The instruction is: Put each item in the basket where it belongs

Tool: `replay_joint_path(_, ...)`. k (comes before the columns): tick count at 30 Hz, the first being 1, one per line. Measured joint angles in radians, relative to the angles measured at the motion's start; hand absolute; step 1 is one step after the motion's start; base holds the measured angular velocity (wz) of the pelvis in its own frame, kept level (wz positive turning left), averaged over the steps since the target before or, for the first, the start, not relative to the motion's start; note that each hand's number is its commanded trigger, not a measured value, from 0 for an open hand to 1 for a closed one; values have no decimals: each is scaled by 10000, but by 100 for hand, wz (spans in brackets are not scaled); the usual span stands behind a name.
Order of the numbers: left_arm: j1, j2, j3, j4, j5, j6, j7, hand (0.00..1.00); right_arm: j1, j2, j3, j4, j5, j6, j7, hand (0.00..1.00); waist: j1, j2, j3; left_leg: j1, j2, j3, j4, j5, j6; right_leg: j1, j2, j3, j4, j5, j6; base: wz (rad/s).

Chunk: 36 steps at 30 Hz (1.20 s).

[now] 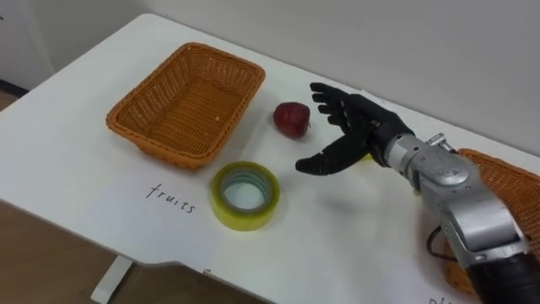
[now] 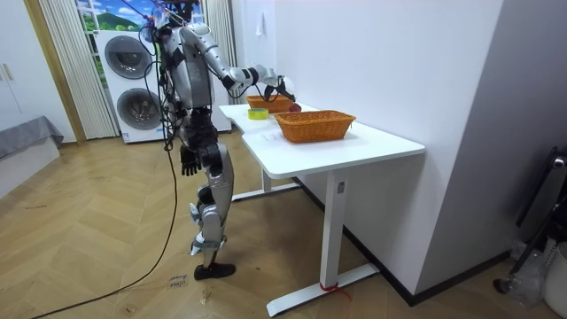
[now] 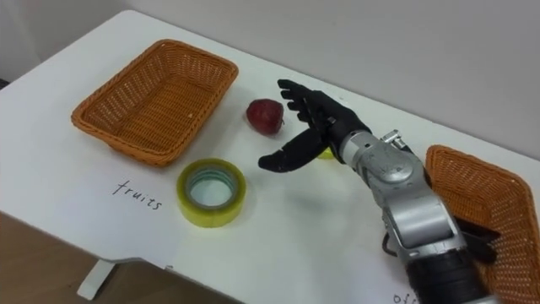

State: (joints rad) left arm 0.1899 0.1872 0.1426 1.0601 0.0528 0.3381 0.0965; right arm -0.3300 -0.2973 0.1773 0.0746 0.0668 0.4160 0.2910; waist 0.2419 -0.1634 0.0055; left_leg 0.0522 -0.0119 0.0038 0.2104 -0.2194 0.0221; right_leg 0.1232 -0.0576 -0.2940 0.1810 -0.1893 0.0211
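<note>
In the left eye view the right robot hand (image 1: pixel 354 127) is seen spread wide and empty, held low over the tabletop (image 1: pixel 337 228) with the palm turned toward the red fruit (image 1: pixel 291 119). The fruit lies just beside the fingertips and is not yet grasped. A sliver of something yellow is glimpsed under the palm, too hidden to be named. Further out, the yellow tape roll (image 1: pixel 245 219) lies flat toward the front edge, and the left basket (image 1: pixel 190 101), with nothing seen in it, stands near the fruit. The right basket (image 3: pixel 472 186) is set well apart, by the forearm. The left robot hand (image 2: pixel 189 160) hangs at the robot's side in the room view; it is open. The main risk is judged to be the rounded fruit being nudged by the fingertips before it is enclosed, so that it rolls toward the far edge. The tape roll could also be clipped by the low thumb.
</note>
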Motion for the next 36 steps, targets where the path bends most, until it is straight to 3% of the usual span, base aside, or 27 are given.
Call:
replay_joint_path(10, -15, 2, 8, 163, 1, 42, -119, 0, -50, 21, 790, 397, -115, 0, -44, 0, 225, 100, 72, -14, -10, -120, 40, 0, -8, 144, 13, -85, -127, 0, 0, 2)
replay_joint_path(20, -11, 3, -91, 190, -6, 88, 39, 0, -63, 272, 1542, 475, -318, 7, -11, 0, 422, 25, 26, -73, -20, -251, 109, 1, -9, 177, 15, -197, -126, 0, -1, 4)
replay_joint_path(23, -19, 0, -90, 186, -5, 110, 55, 0, -66, 454, 1556, 809, -290, 10, 139, 0, 461, -13, 12, -72, -24, -344, 124, 0, -9, 200, 14, -235, -124, 1, -1, 4)
replay_joint_path(26, -14, 4, -92, 193, -11, 135, 83, 0, -67, 459, 1556, 1103, -291, 13, 189, 0, 633, -17, 16, -73, -25, -342, 124, 0, -9, 202, 13, -234, -124, 0, -1, 0)
replay_joint_path(36, -1, 7, -102, 193, -16, 320, 97, 0, -84, 458, 1574, 1223, -290, 140, 170, 0, 700, -75, 68, -154, -20, -315, 114, 2, -16, 127, 13, -330, -122, 1, -1, 0)
